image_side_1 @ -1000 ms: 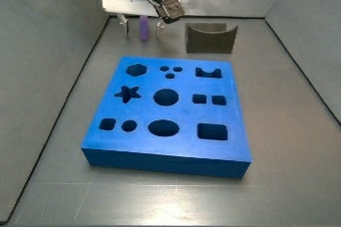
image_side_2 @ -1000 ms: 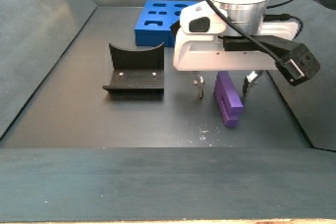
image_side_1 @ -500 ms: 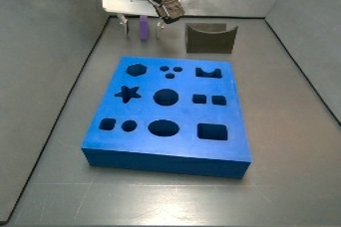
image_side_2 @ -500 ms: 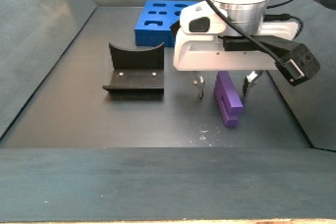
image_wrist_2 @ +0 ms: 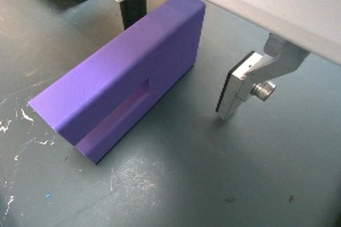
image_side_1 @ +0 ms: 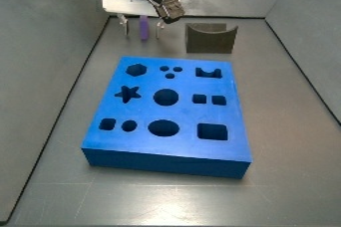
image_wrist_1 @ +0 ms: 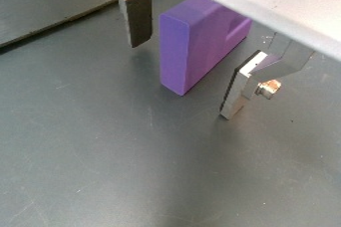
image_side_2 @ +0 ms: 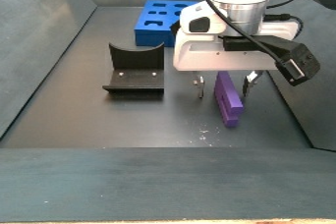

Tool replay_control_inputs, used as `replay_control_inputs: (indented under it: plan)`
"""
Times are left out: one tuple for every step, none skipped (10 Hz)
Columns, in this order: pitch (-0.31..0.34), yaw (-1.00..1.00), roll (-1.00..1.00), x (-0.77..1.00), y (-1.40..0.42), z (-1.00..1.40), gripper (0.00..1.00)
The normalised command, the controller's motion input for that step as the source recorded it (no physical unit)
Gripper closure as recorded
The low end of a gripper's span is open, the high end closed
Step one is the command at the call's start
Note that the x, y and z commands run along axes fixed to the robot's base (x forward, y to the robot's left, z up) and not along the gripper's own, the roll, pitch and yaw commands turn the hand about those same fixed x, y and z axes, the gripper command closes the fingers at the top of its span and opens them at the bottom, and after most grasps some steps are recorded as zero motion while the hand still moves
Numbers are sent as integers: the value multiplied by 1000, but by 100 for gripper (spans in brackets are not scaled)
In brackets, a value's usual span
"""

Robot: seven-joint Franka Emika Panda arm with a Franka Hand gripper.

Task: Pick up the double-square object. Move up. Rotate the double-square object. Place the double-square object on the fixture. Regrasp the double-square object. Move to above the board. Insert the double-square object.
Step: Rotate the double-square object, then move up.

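Claw (image_wrist_1: 186,67) fingers spread, untouching, around the floor-resting double-square object (image_wrist_1: 200,42).

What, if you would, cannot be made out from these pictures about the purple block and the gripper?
- How firmly the pads will hold the block: both wrist views show the gripper straddling it, but not yet touching it.
- The board: partly behind the gripper.
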Motion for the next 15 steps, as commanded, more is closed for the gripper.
replay_control_inputs:
  plan:
    - [-17, 23, -62, 22, 2, -173, 0]
    - [-17, 23, -62, 22, 2, -173, 0]
    - [-17, 23, -62, 22, 2, -173, 0]
    - [-17, 23, -62, 22, 2, -173, 0]
    - [-17, 23, -62, 22, 2, -173, 0]
    - [-17, 23, -62, 22, 2, -173, 0]
    - [-17, 23, -62, 22, 2, -173, 0]
    - [-17, 23, -62, 22, 2, -173, 0]
    - [-17, 23, -62, 22, 2, -173, 0]
    - [-17, 23, -62, 22, 2, -173, 0]
    - [-17, 23, -62, 22, 2, -173, 0]
    - [0, 0, 0, 0, 0, 0, 100]
    - [0, 0, 0, 0, 0, 1000, 100]
    - [9, -1, -1, -10, -1, 1000, 100]
    - [31, -6, 3, -31, 2, 979, 100]
